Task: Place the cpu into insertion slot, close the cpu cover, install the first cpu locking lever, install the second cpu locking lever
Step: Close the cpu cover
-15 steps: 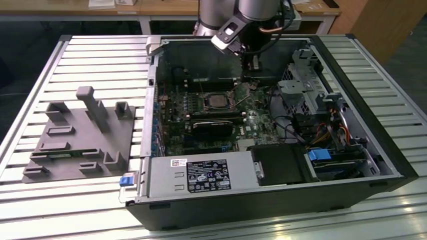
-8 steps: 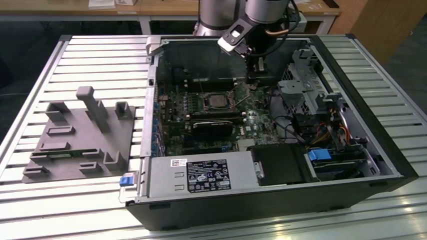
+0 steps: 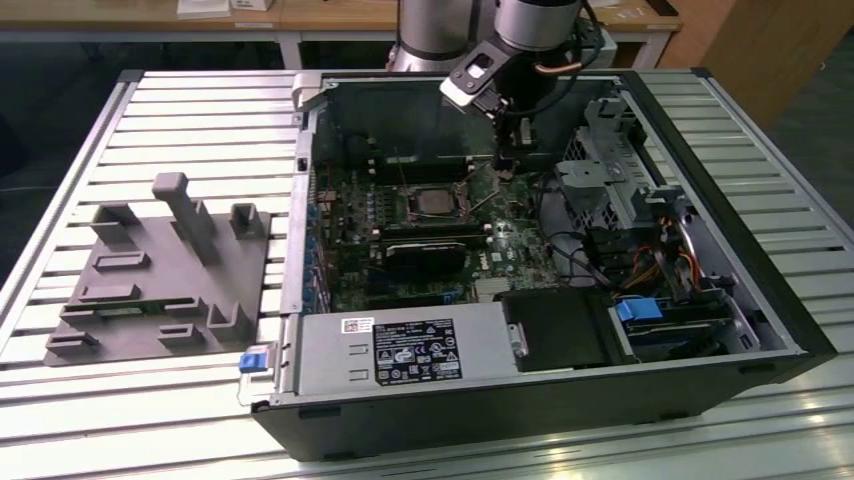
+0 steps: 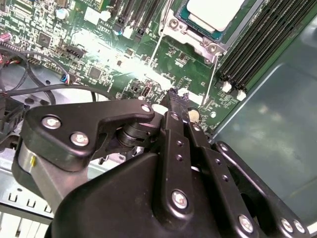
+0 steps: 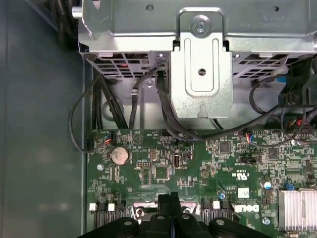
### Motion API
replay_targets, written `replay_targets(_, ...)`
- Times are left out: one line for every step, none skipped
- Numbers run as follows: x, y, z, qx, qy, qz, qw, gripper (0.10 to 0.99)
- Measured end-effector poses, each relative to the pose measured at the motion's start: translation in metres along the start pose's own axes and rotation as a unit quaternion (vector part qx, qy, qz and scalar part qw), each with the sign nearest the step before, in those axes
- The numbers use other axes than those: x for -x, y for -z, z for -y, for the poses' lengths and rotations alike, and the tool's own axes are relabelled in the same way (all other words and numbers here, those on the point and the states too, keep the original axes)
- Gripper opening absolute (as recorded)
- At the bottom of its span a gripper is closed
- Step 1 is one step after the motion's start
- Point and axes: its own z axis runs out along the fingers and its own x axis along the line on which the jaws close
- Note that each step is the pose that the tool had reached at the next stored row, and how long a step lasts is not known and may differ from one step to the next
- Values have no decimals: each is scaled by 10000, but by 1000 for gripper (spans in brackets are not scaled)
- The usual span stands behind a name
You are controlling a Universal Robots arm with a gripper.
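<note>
Second wrist view: fingers [image 4: 173, 119] tight together and empty, near the cpu [image 4: 215, 11] on the motherboard [image 4: 44, 29]

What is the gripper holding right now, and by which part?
Nothing that shows: the gripper is shut with nothing in it, just over the green board. The cpu lies in place on the board.

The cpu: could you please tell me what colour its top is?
The cpu is pale silvery-grey on top, best seen in the second wrist view.
</note>
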Motion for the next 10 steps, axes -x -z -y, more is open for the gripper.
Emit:
replay_targets(0, -1, -4, 0, 0, 0, 10000, 106)
replay_targets(0, -1, -8, 0, 0, 0, 10000, 106)
replay_targets(-1, -2, -14, 0, 0, -1, 10000, 106)
replay_targets(-1, -2, -19, 0, 0, -1, 10000, 106)
replay_targets(-1, -3, -26, 0, 0, -1, 10000, 106)
replay_targets(-1, -4, -34, -1, 0, -1, 10000, 106)
replay_targets(-1, -6, -44, -3, 0, -1, 10000, 106)
replay_targets(-2, -7, -56, -5, 0, 0, 10000, 106)
replay_targets(-3, -9, -68, -7, -1, 1, 10000, 106)
replay_targets(-4, -13, -79, -9, -1, 0, 10000, 106)
